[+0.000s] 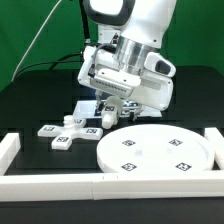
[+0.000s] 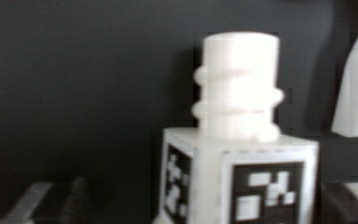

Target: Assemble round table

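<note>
Observe the gripper [image 2: 194,203] released, with fingertips [image 2: 34,200] spread wide and clear of the leg [image 2: 240,85] between them. Stay down around the leg. Without lowering further, close on the square tagged block rather than the ridged post, which is probably too round for a sure hold. Avoid tilting or nudging.

Locate the leg on the dark bench [image 1: 30,110] under the wrist, near the cross-shaped base [image 1: 68,132] and the round top [image 1: 155,150]; cannot tell whether standing or lying. Identify by white plastic, black-and-white tags on two visible faces, and a ridged cylindrical post.
</note>
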Tool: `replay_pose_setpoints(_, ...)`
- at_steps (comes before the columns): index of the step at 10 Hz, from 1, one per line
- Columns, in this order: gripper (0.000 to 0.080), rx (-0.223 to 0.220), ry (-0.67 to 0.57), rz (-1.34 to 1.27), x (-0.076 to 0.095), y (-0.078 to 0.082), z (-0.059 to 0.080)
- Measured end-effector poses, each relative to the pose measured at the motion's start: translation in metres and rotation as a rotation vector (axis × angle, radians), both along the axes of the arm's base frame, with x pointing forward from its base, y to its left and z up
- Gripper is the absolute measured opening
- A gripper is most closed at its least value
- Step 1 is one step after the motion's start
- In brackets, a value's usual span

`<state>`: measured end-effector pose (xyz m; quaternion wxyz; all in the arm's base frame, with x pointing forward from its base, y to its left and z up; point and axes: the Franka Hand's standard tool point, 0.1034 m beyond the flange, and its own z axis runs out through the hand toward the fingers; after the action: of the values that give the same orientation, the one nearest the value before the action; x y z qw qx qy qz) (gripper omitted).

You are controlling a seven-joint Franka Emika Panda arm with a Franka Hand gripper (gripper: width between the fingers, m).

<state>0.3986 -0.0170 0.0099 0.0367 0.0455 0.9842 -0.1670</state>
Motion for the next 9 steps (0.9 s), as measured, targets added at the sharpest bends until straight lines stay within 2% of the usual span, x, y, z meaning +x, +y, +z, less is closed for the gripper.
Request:
replay_pose_setpoints(1, 0.0449, 0.000, 0.000, 0.000, 0.0000, 0.0000, 0.0000)
replay_pose_setpoints(2, 0.0449, 0.000, 0.000, 0.000, 0.0001, 0.0000, 0.0000)
replay_pose_setpoints(3, 0.0398, 0.000, 0.000, 0.000, 0.0000, 0.0001, 0.0000)
replay_pose_setpoints(8, 0.0398, 0.002, -0.005, -0.013, 0.0000, 0.0002, 0.0004)
replay_pose_setpoints(9, 0.0399, 0.023, -0.030, -0.080, 0.0005, 0.0021, 0.0029)
